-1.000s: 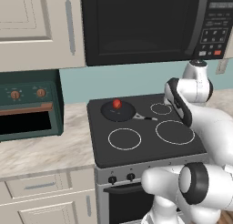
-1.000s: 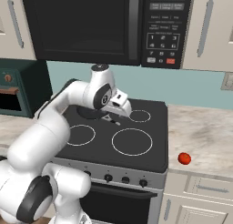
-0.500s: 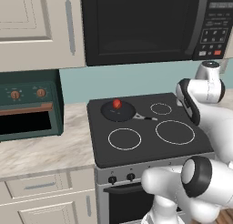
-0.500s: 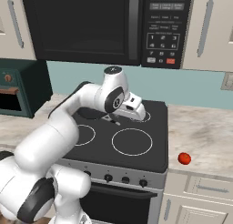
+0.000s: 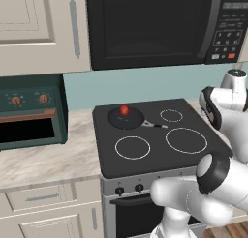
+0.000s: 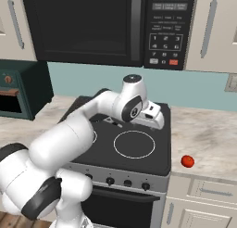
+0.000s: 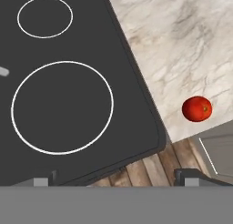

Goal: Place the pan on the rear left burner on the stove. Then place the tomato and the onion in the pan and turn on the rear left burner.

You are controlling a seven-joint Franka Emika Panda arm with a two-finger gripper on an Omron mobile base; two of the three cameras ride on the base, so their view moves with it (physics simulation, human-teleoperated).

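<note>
Pan (image 5: 126, 118) on rear left burner holds a red item (fingers (image 7: 190, 176) spread).

I see the stove (image 5: 160, 155) topped in smooth, glossy black glass, its front panel a brushed silver metal. The pan (image 5: 126, 118) looks matt black, with a silvery metal handle. The countertop (image 7: 182, 50) reads as polished, veined marble. The tomato (image 7: 197, 109) is glossy red and smooth. Floor planks (image 7: 150, 166) look like wood.
</note>
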